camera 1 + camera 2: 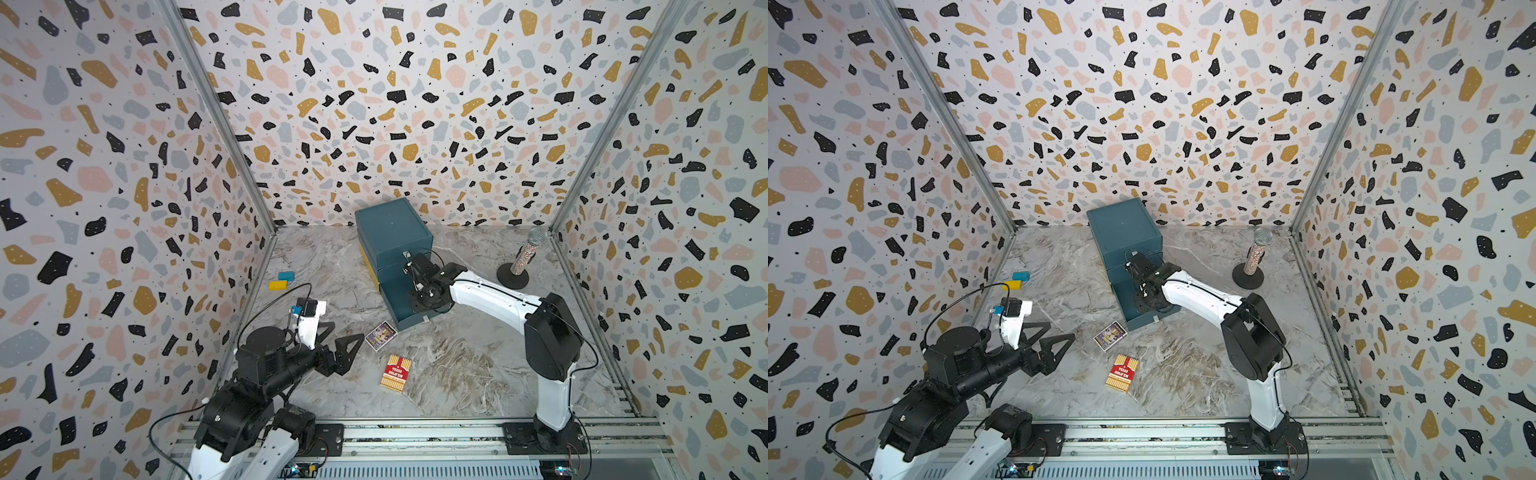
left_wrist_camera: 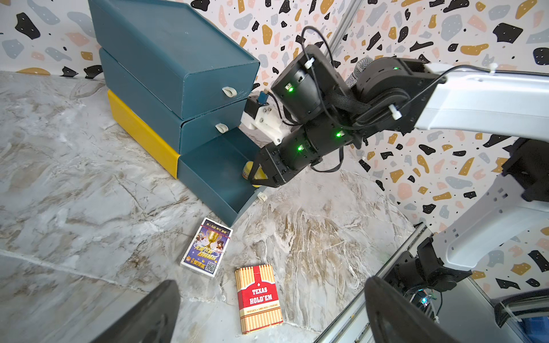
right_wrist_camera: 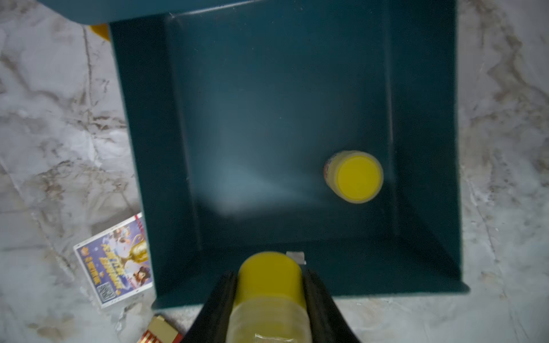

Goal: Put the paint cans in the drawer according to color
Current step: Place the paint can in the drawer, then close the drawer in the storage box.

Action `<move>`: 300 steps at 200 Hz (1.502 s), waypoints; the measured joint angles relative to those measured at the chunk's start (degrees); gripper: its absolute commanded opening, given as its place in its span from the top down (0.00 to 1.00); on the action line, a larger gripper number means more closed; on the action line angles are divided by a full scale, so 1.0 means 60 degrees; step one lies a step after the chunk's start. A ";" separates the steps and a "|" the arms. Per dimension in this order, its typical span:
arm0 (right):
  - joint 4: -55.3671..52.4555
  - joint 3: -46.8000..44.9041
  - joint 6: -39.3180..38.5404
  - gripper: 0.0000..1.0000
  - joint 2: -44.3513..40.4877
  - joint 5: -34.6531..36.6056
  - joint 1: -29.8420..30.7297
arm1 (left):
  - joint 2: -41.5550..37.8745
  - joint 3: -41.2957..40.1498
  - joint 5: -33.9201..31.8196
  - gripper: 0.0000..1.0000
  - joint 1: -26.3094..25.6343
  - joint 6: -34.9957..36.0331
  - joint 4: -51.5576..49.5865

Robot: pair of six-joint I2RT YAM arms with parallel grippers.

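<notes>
The dark teal drawer (image 1: 392, 228) (image 1: 1125, 232) stands at the back of the table with its bottom tray (image 2: 214, 169) pulled out. One yellow-lidded paint can (image 3: 355, 176) stands upright on the tray's floor (image 3: 267, 118), near a side wall. My right gripper (image 3: 269, 276) (image 1: 419, 297) hangs over the tray's front edge. It is shut on a second yellow paint can (image 3: 269, 285), which also shows between the fingers in the left wrist view (image 2: 248, 170). My left gripper (image 1: 347, 332) (image 2: 271, 314) stands open and holds nothing, well above the table at the front left. No other cans show.
A purple card box (image 1: 380, 336) lies just in front of the open tray, and a red Texas Hold'em box (image 1: 395, 372) lies nearer the front. A blue block (image 1: 286, 276) and a yellow block (image 1: 277, 285) lie by the left wall. A microphone on a stand (image 1: 525, 257) is at the back right.
</notes>
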 measured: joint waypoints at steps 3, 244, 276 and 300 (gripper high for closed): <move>0.0025 0.0004 0.0000 0.74 0.0036 0.0026 0.0000 | 0.0000 0.0000 0.0000 0.00 0.0000 0.0000 0.0000; 0.0732 -0.0015 0.0178 0.48 -0.0244 0.0678 0.0000 | 0.0000 0.0000 -0.0029 0.00 0.0004 0.0000 0.0000; 0.1260 -0.1628 0.0510 0.49 -0.2626 0.0736 0.0000 | 0.0000 0.0000 -0.0029 0.00 0.0004 0.0000 0.0000; 0.1723 -0.3067 0.1016 0.51 -0.3774 0.0517 0.0000 | 0.0000 0.0000 -0.0029 0.00 0.0004 0.0000 0.0000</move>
